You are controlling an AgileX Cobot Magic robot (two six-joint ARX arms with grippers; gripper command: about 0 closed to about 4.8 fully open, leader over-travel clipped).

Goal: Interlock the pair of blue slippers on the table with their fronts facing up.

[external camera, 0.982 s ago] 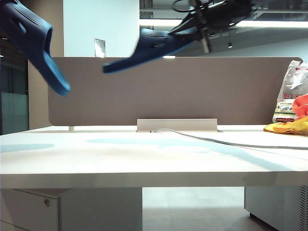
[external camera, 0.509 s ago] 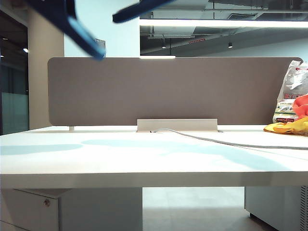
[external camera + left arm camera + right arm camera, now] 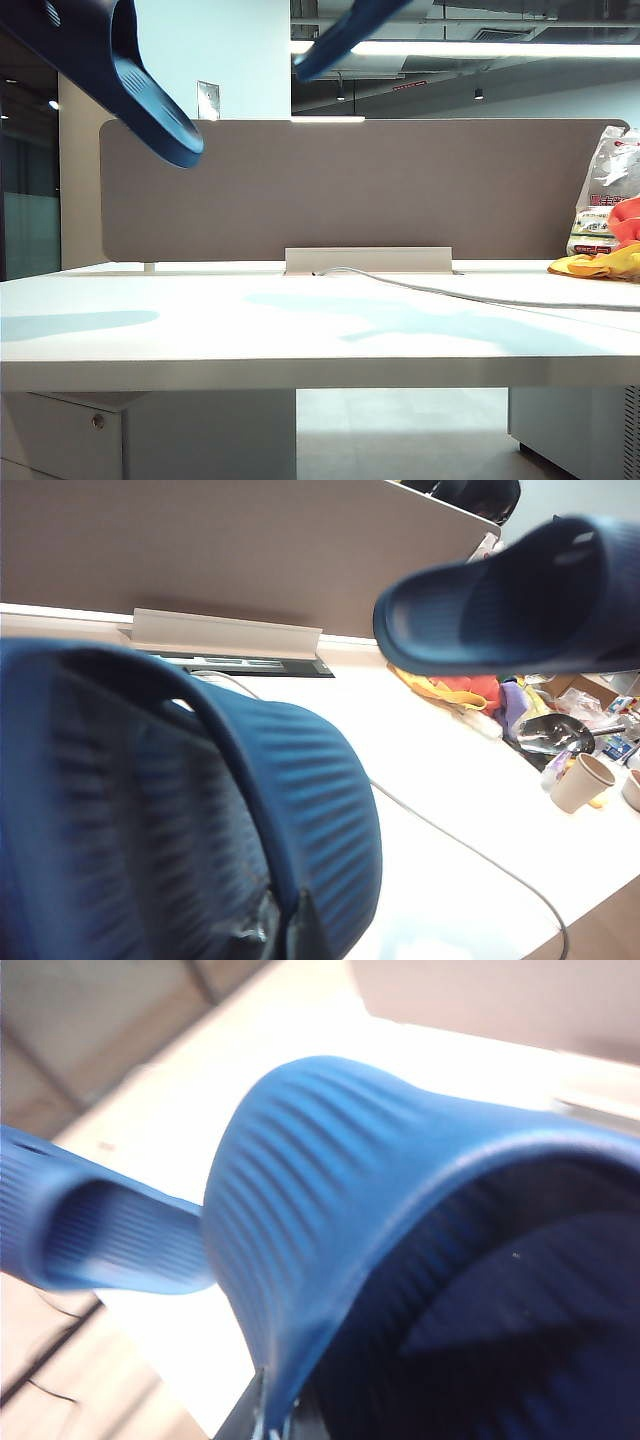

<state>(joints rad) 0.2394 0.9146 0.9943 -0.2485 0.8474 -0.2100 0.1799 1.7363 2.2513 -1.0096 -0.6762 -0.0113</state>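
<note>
left gripper [image 3: 285, 935] clamping one slipper [image 3: 190, 820] at 10 o'clock | right gripper [image 3: 270, 1415] pinching other slipper [image 3: 420, 1250] at 12, both hanging high over table [image 3: 320, 330]

Both grippers' fingers closed, raised high.

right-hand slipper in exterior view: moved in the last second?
Yes. The right slipper has risen and shifted right: it hung level with the divider panel top, now well above it.

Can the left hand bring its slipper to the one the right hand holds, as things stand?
Probably yes. The left hand is shut on its slipper, the right hand on the other slipper; both hang above the table, open air between.
</note>
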